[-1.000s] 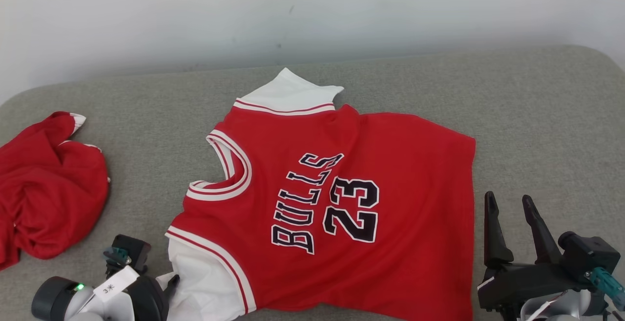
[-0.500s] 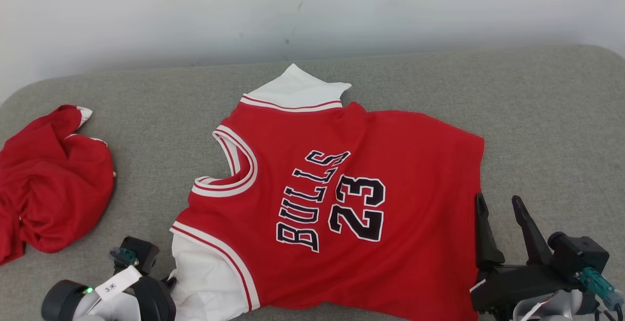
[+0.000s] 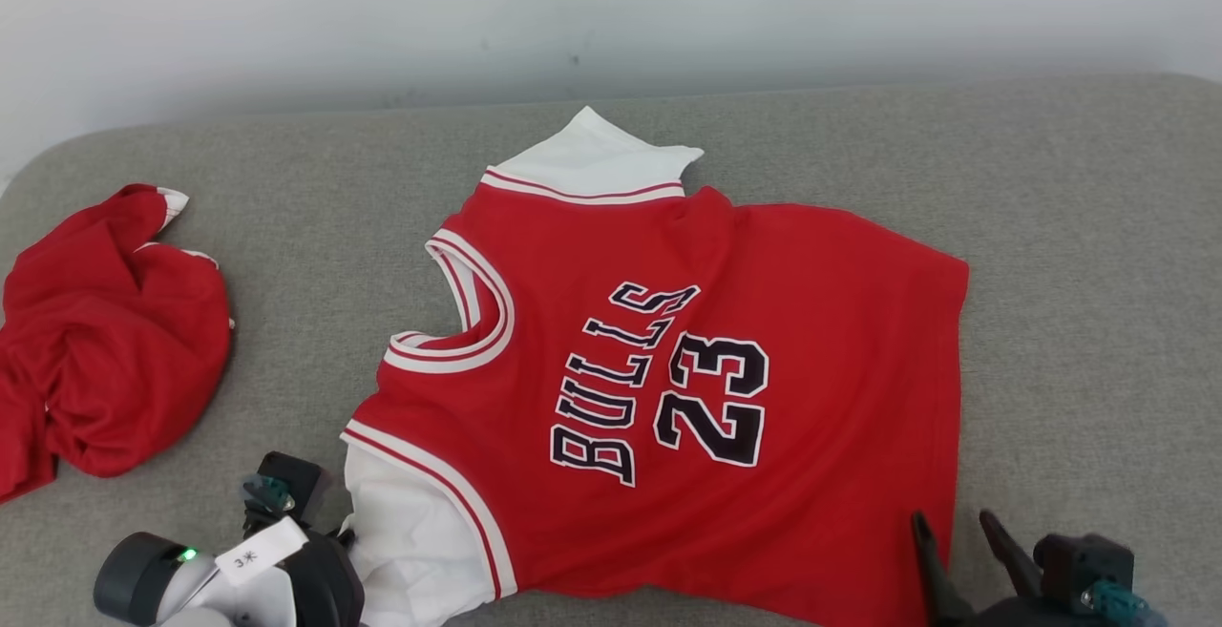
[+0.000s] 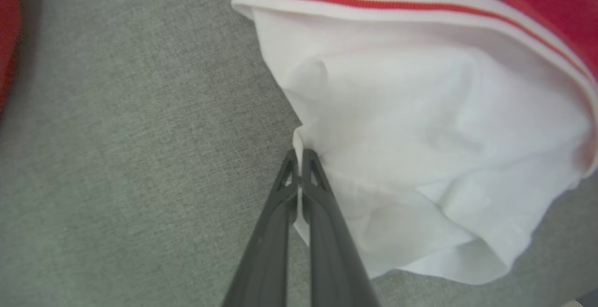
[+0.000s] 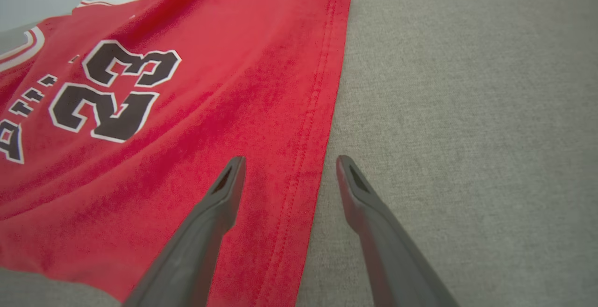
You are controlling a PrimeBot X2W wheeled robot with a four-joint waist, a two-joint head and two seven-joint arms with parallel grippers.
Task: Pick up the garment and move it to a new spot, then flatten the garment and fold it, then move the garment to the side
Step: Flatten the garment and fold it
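The garment (image 3: pixel 668 369) is a red jersey with "BULLS 23" lettering and white sleeves, lying spread on the grey cushion (image 3: pixel 1098 274). My left gripper (image 4: pixel 299 155) is shut, its tips pinching the edge of the near white sleeve (image 4: pixel 420 124). In the head view the left gripper (image 3: pixel 339 539) sits at that sleeve's left edge. My right gripper (image 5: pixel 289 164) is open and straddles the red hem (image 5: pixel 322 110), one finger over the cloth, the other over the cushion. In the head view the right gripper (image 3: pixel 955 527) is at the garment's near right corner.
A second red garment (image 3: pixel 105 341) lies crumpled at the cushion's left end. A pale wall (image 3: pixel 611 16) runs behind the cushion. Bare grey cushion stretches to the right of the jersey and along its far side.
The left gripper has closed on the white sleeve's edge. The right gripper has dropped lower in the head view, at the hem's near corner. The camera has shifted a little.
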